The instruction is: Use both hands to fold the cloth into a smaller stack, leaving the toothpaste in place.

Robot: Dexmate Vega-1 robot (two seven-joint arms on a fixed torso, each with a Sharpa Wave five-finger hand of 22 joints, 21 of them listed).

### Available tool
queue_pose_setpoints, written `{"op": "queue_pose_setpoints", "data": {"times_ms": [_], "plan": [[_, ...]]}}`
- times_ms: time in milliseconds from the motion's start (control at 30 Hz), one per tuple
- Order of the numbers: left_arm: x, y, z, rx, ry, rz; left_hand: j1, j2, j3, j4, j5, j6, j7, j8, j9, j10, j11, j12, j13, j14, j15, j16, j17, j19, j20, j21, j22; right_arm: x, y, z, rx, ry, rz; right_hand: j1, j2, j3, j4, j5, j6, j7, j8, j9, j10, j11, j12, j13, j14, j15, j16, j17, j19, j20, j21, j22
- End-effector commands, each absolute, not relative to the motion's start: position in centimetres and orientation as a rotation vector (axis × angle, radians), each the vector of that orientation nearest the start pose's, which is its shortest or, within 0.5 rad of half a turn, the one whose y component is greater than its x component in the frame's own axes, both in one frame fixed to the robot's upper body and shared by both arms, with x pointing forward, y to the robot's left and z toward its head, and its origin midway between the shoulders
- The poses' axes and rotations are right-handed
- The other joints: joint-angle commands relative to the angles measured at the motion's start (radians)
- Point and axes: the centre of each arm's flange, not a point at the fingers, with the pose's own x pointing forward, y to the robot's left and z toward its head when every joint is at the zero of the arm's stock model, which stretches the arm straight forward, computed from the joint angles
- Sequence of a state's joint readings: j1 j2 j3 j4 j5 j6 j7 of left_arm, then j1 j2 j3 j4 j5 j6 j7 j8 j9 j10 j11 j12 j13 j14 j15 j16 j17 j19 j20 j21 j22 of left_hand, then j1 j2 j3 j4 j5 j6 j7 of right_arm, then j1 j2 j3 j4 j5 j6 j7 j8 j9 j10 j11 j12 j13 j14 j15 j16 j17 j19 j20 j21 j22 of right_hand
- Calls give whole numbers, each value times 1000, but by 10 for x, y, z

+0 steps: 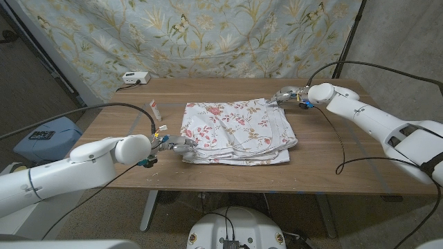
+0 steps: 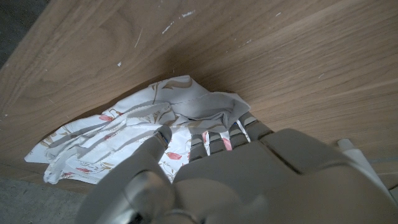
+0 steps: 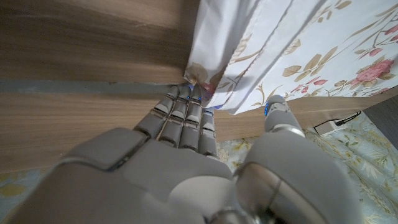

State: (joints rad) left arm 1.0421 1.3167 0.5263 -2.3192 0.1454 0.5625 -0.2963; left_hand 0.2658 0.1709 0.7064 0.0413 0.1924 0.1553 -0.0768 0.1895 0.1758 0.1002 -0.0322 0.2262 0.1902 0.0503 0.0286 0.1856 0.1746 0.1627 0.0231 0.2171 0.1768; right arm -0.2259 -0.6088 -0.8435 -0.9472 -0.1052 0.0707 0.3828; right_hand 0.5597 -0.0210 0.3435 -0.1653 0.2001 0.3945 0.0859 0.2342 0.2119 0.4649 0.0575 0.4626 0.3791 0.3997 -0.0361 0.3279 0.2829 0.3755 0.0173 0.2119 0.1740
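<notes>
While folded on the table (image 1: 332,155), cloth (image 1: 235,131) corners at both hands' fingers (image 1: 181,144).

A makeshift robot lab: a floral backdrop sheet (image 1: 208,34) hangs behind the wooden table (image 1: 228,173), with loose cables (image 1: 346,149) trailing.

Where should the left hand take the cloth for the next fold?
Probably the near-left corner of the cloth, coming from the robot's left, where the left hand already reaches. The layered edges bunch there, giving its fingers something to pinch.

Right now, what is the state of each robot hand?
Left robot hand: open at the near-left corner of the cloth.
Right robot hand: part open at the cloth's far-right corner.
</notes>
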Motion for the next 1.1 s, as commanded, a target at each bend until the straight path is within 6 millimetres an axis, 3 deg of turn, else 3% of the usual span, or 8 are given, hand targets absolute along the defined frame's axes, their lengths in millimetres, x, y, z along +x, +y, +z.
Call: {"op": "queue_pose_setpoints", "data": {"times_ms": [33, 367, 467, 600, 767, 967, 1000, 1100], "plan": [[491, 258, -69, 1487, -98, -379, -4, -7, 10, 1, -3, 10, 0, -2, 2, 8, -2, 2, 1, 7, -3, 2, 2, 8, 2, -1, 1, 726, -270, 70, -1187, -255, 315, 34, -2, 0, -3, 6, 51, -9, 19, 10, 46, -16, 55, 37, 51, -21, 30, 30, 36, 4, 14, 5], [492, 258, -70, 1487, -98, -382, -3, -8, 12, -1, -3, 9, -2, -3, 2, 8, -2, 0, 1, 9, -3, 1, 2, 9, 1, -2, 1, 726, -265, 69, -1195, -260, 287, 108, -8, -12, -3, 5, 162, -27, 53, 29, 135, -60, 188, 133, 173, -71, 117, 115, 129, 7, 34, 8], [493, 258, -70, 1487, -98, -384, -3, -8, 13, -3, -3, 9, -2, -3, 2, 8, -3, -1, 1, 9, -3, 0, 1, 10, 0, -2, 1, 725, -265, 69, -1195, -264, 277, 134, -9, -16, -3, 5, 198, -38, 65, 35, 156, -72, 227, 163, 205, -97, 145, 143, 160, -1, 41, 9], [494, 257, -70, 1488, -103, -387, -2, -9, 14, -4, -3, 9, -3, -4, 2, 7, -2, -2, 1, 9, -2, 0, 1, 10, 0, -2, 1, 725, -265, 69, -1195, -265, 269, 145, -10, -19, -2, 5, 220, -42, 72, 39, 171, -74, 247, 178, 219, -98, 158, 157, 177, -4, 45, 10], [496, 255, -70, 1492, -101, -391, 0, -9, 16, -8, -3, 11, -3, -3, 2, 8, -3, -3, 1, 11, -4, -1, 0, 11, 0, -2, 1, 722, -264, 71, -1200, -268, 253, 177, -13, -23, -3, 6, 275, -64, 91, 48, 207, -95, 297, 215, 279, -126, 196, 187, 229, -23, 60, 11], [497, 254, -71, 1496, -97, -396, 1, -10, 17, -10, -3, 15, -4, -2, 2, 10, -4, -3, 1, 12, -5, -1, 0, 13, -1, -2, 1, 719, -261, 76, -1207, -270, 246, 202, -13, -18, -5, 7, 307, -70, 104, 53, 229, -108, 324, 235, 309, -141, 207, 196, 255, -30, 68, 12], [498, 253, -71, 1496, -93, -394, 1, -10, 18, -11, -3, 16, -4, -2, 2, 10, -4, -3, 1, 13, -4, -1, 0, 13, -2, -2, 1, 717, -260, 79, -1216, -273, 247, 207, -13, -18, -4, 7, 315, -71, 107, 55, 240, -126, 334, 242, 316, -145, 208, 198, 260, -31, 69, 12], [499, 253, -71, 1493, -94, -395, 1, -10, 18, -12, -3, 17, -4, -2, 2, 10, -5, -3, 1, 13, -5, -1, 0, 14, -2, -2, 1, 715, -257, 82, -1221, -277, 246, 217, -13, -15, -6, 7, 321, -71, 110, 57, 244, -129, 341, 249, 327, -149, 211, 200, 268, -32, 71, 13]]}}
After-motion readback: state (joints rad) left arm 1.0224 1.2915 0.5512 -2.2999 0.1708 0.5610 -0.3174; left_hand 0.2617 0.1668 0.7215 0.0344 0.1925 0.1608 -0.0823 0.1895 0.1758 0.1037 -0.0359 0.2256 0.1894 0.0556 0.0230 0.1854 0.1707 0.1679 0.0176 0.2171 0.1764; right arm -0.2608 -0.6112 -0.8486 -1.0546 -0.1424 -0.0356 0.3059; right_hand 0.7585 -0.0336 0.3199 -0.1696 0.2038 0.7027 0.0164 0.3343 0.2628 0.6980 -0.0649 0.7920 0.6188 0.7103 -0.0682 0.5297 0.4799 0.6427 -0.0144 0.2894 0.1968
